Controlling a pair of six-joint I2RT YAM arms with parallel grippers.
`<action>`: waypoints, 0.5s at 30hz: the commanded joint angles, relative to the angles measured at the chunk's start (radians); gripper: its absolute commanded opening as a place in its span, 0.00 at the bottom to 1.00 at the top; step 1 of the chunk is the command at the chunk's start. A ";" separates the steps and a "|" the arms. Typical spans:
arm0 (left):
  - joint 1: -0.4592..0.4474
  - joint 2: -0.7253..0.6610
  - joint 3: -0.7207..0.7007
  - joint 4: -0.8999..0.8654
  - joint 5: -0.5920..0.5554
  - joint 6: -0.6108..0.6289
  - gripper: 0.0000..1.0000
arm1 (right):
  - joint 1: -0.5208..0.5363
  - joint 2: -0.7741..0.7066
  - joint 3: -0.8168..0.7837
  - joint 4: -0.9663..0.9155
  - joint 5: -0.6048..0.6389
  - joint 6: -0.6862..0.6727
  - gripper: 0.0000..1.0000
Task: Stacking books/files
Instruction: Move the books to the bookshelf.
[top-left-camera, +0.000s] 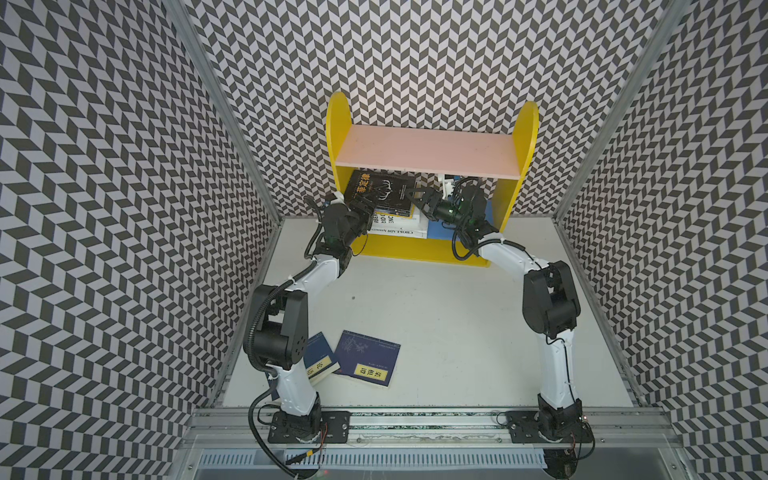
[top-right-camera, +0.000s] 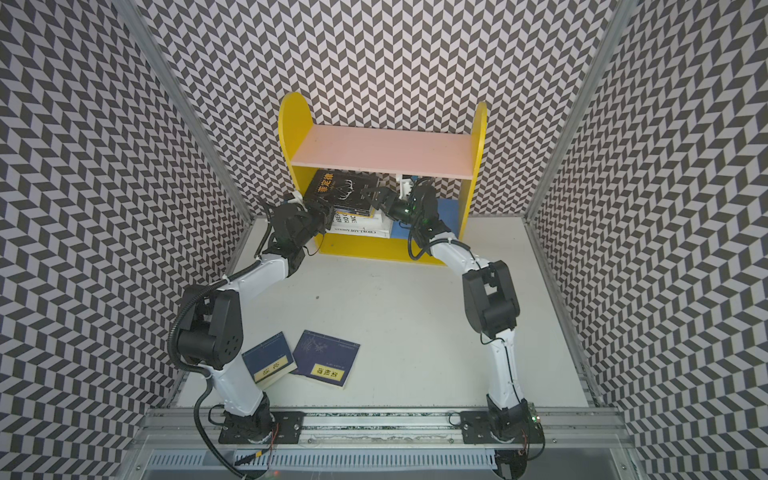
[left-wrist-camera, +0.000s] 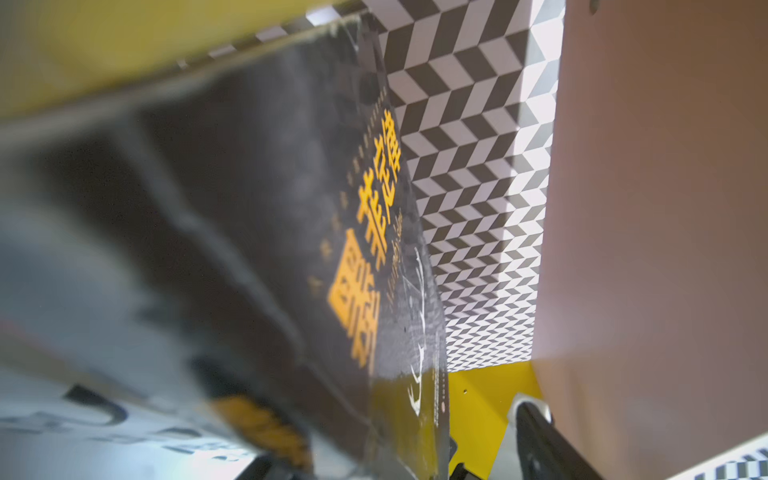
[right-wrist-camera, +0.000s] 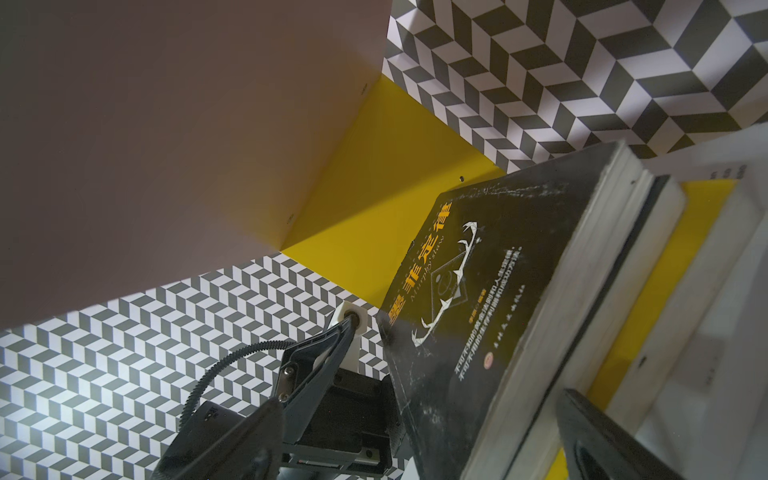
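Note:
A black book with an orange title (top-left-camera: 386, 189) (top-right-camera: 345, 189) lies on top of a stack on the lower shelf of the yellow bookcase (top-left-camera: 415, 251). Under it are white books with black lettering (top-left-camera: 397, 230). My left gripper (top-left-camera: 370, 198) (left-wrist-camera: 399, 453) is at the black book's (left-wrist-camera: 270, 208) left edge, jaws open around it, and one finger (left-wrist-camera: 540, 436) stands off the cover. My right gripper (top-left-camera: 412, 193) (right-wrist-camera: 419, 428) is open wide at the black book's (right-wrist-camera: 478, 291) right edge. Two navy books with yellow labels (top-left-camera: 368, 357) (top-left-camera: 318, 359) lie flat on the table, front left.
The pink shelf board (top-left-camera: 428, 151) hangs low over the stack and both grippers. The yellow side panels (top-left-camera: 515, 166) close in the shelf on both sides. The left arm's elbow (top-left-camera: 282, 324) stands over one navy book. Patterned walls enclose the white table (top-left-camera: 457, 332).

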 joint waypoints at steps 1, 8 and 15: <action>0.006 -0.030 0.054 -0.016 0.026 0.035 0.78 | 0.018 0.002 0.048 0.069 0.005 -0.011 1.00; 0.013 0.005 0.148 -0.187 0.091 0.142 0.84 | 0.018 0.022 0.052 0.087 0.013 0.017 0.99; 0.066 -0.020 0.171 -0.331 0.134 0.277 0.84 | 0.018 0.006 0.036 0.086 0.026 0.003 1.00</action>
